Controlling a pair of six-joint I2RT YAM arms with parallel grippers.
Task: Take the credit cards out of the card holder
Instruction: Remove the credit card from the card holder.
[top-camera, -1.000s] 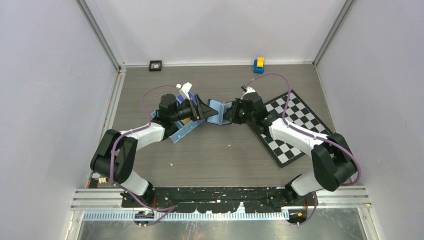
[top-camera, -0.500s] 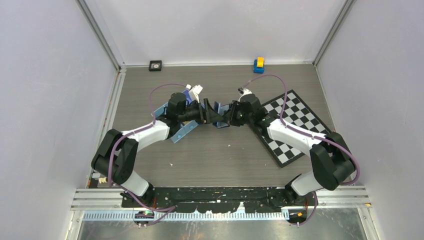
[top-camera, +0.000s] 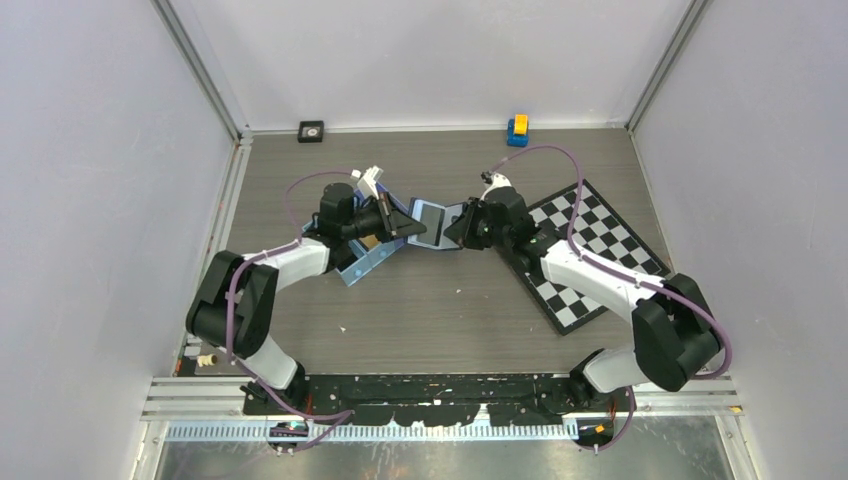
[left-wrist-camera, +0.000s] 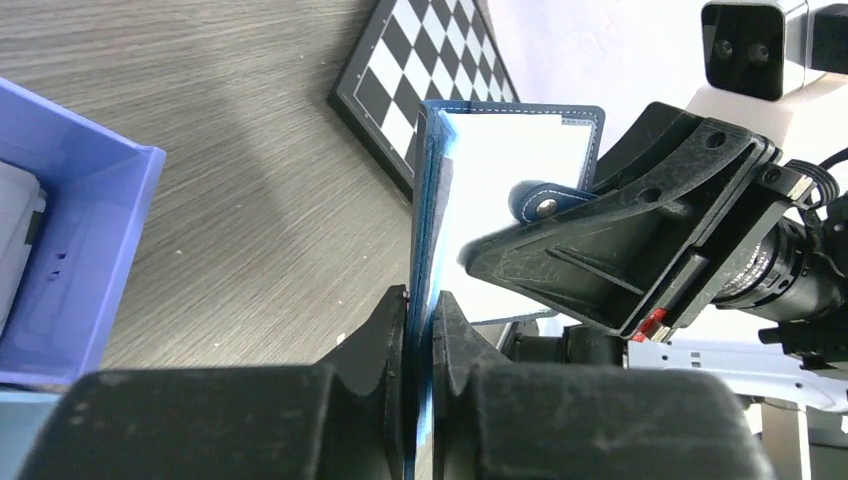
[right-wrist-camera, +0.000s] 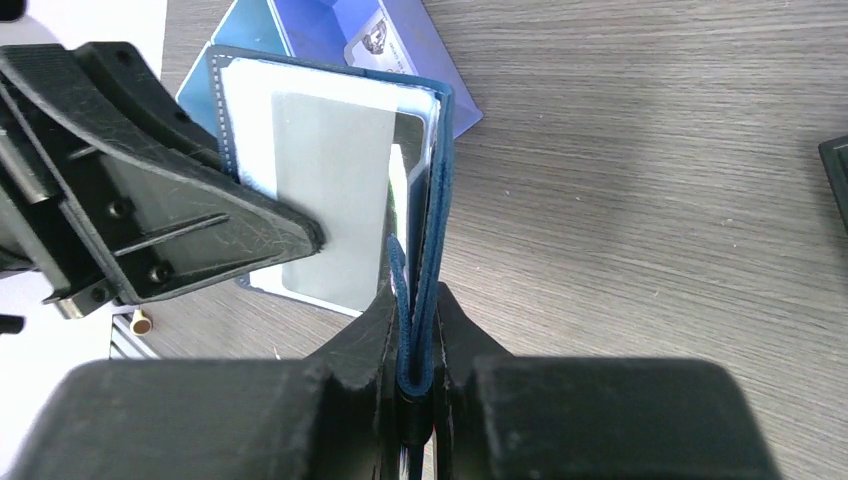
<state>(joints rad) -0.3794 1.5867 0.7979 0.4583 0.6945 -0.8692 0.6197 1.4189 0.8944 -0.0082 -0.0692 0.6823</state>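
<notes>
The card holder (top-camera: 432, 213), a navy wallet with a pale inside, hangs open above the table between my two grippers. My left gripper (top-camera: 410, 228) is shut on its left flap; in the left wrist view the jaws (left-wrist-camera: 420, 300) pinch the thin blue edge (left-wrist-camera: 425, 200). My right gripper (top-camera: 452, 228) is shut on the right flap, whose folded navy layers (right-wrist-camera: 420, 330) sit between the jaws (right-wrist-camera: 415, 295). Inside the open holder (right-wrist-camera: 250, 130) a pale grey credit card (right-wrist-camera: 330, 200) shows in its pocket.
A light-blue tray (top-camera: 365, 258) lies under my left arm, with a card (right-wrist-camera: 385, 45) in it. A checkerboard (top-camera: 590, 250) lies under my right arm. At the back wall stand a blue and yellow toy (top-camera: 517, 130) and a small black square object (top-camera: 311, 130).
My left gripper has gone from open to shut on the holder's left flap. It has drawn slightly left, and the holder is now spread open between the two grippers.
</notes>
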